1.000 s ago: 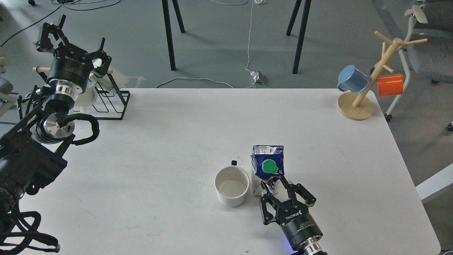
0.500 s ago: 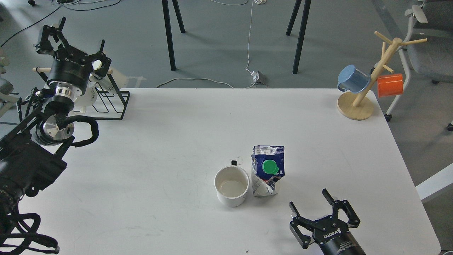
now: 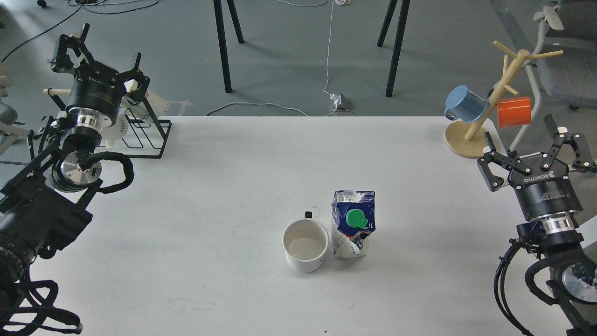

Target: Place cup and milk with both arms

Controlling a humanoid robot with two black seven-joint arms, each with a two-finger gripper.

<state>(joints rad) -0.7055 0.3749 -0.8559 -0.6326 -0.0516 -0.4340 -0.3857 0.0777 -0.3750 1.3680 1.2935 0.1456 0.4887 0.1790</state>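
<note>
A white cup (image 3: 305,245) stands upright on the white table (image 3: 233,186), its mouth open and empty. A blue and white milk carton (image 3: 353,224) with a green cap stands right beside it, touching or nearly touching its right side. My right gripper (image 3: 536,137) is open and empty, raised at the table's right edge, far from both. My left gripper (image 3: 100,44) is open and empty, raised over the table's far left corner.
A wooden mug tree (image 3: 485,102) with a blue mug (image 3: 464,103) and an orange mug (image 3: 514,112) stands at the back right corner. A black wire rack (image 3: 144,135) stands at the back left under my left gripper.
My right gripper has let go of the milk carton and drawn back, then swung up to the table's right edge. The carton and cup have stayed put. The left arm barely moved.
</note>
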